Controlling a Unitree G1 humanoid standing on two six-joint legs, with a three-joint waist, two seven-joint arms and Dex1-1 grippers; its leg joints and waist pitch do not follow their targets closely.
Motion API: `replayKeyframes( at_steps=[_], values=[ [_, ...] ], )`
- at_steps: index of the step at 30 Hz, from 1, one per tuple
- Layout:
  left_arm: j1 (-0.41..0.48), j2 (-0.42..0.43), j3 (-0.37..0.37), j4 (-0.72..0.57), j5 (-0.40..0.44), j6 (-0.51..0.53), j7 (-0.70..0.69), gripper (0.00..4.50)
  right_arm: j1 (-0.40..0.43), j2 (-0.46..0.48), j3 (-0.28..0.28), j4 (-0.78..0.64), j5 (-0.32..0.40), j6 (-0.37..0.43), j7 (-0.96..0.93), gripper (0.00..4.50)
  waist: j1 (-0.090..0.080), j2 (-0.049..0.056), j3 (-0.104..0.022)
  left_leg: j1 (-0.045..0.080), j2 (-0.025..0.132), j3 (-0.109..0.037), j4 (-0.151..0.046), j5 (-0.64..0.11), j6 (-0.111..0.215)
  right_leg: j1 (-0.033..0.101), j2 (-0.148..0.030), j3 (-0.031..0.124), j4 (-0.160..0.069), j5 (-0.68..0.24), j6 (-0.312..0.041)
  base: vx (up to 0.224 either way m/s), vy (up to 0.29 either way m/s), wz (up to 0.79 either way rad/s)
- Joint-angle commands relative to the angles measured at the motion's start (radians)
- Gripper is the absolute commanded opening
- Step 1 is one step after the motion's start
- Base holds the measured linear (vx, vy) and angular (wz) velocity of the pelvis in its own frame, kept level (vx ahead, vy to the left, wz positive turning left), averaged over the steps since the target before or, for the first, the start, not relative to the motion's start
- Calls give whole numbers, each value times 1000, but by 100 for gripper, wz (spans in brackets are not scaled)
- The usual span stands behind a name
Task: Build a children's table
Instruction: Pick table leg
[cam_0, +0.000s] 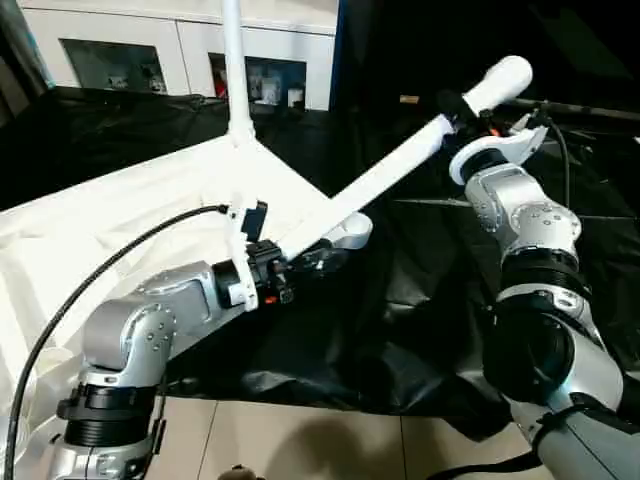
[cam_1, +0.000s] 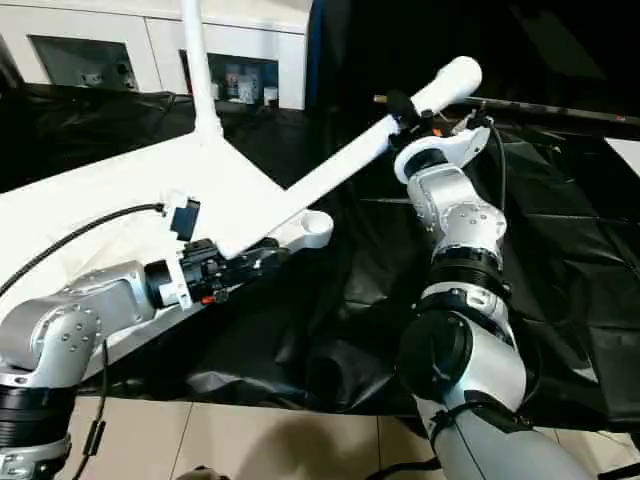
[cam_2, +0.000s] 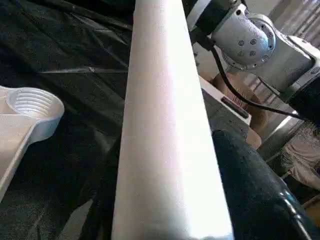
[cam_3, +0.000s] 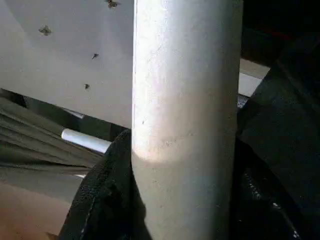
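In the left eye view, the white tabletop (cam_0: 150, 200) lies upside down on black sheeting (cam_0: 420, 300) at the left of the scene, with one leg (cam_0: 234, 60) already standing upright in its far corner socket. A second, loose leg (cam_0: 400, 165) slants across the middle, its low end near the near-right corner socket (cam_0: 348, 232) and its rounded high end up at the far right. The left gripper (cam_0: 290, 265) sits at the low end of this leg beside the socket, and the right gripper (cam_0: 478, 112) is at the leg just below its high tip. A white cabinet (cam_0: 180, 55) with glass doors stands at the far left. The right eye view gives the same layout, with the slanted leg (cam_1: 340, 170) passing over the corner socket (cam_1: 310, 230). In the left wrist view, the leg (cam_2: 167, 130) runs between the left gripper's black fingers (cam_2: 255, 190), which sit against its sides partly closed around it; the threaded socket (cam_2: 32, 107) lies beside it, apart from the leg. In the right wrist view, the leg (cam_3: 185, 115) sits between the right gripper's two black fingers (cam_3: 105, 200), which press against both sides in a half-closed clasp.
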Motion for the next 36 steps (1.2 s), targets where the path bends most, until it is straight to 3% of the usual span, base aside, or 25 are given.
replayKeyframes(
  at_steps=[1, 10, 21, 25, 27, 36],
  values=[
    [-9, -5, 4, -13, -22, -5, -2, 198, 2, -21, 23, 4, -7, -8, 6, 178, -2, 3, -74, 14, 53, -25, -64, -139, -15, 60, -70, 65, -61, -183, -124, 0, 0, 0],
    [-29, -18, 25, 23, -24, -29, 24, 114, 13, -32, 39, -2, -3, 6, 7, 178, -3, 2, -76, 13, 52, -24, -61, -126, -11, 62, -69, 64, -58, -154, -133, 0, 0, 0],
    [-51, -32, 76, 57, -52, -18, 63, 72, 18, -44, 57, 4, -5, 4, 18, 178, -3, 1, -77, 12, 50, -23, -58, -121, -7, 62, -68, 64, -57, -145, -136, 0, 0, 0],
    [-55, -35, 101, 37, -114, 17, 41, 108, 21, -44, 68, 5, -14, 0, 24, 178, -2, 1, -77, 12, 52, -25, -58, -119, -6, 62, -69, 63, -55, -145, -144, 0, 0, 0],
    [-53, -34, 100, 31, -123, 21, 34, 144, 24, -43, 71, 3, -16, 0, 24, 178, -2, 1, -77, 13, 51, -24, -58, -119, -5, 62, -68, 64, -55, -141, -146, 0, 0, 0],
    [-46, -40, 103, 16, -148, -6, 26, 212, 37, -46, 89, -5, -21, -2, 28, 178, -2, 0, -76, 11, 51, -24, -58, -121, -4, 64, -70, 64, -58, -155, -135, 0, 0, 0]
  ],
)
